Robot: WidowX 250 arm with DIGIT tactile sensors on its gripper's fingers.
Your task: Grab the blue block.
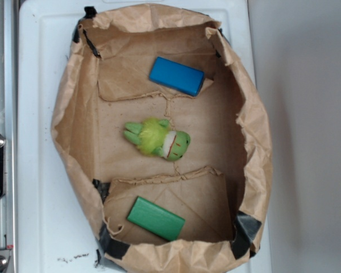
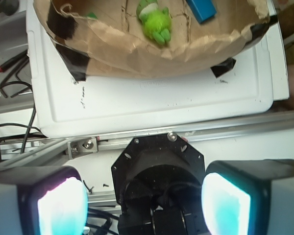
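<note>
Blue block [image 1: 177, 75] lies flat inside brown paper bag [image 1: 74, 102], at 12 o'clock from green plush toy [image 1: 157, 139], apart from it. Green block [image 1: 156, 218] lies at 6 o'clock from toy. Bag sits on white board [image 1: 40, 170].

Wrist view: gripper [image 2: 144, 205] spread wide, nothing between fingers [image 2: 62, 208]. Gripper far from bag, over metal rail [image 2: 137, 139]. Block at 1 o'clock, top edge.

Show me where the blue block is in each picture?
Exterior view: the blue block lies near the top of the paper bag, right of middle, above the green plush toy.
Wrist view: it shows at the top edge, right of middle, partly cut off.
Shared landmark: the green plush toy, lying next to the block in both views.
</note>
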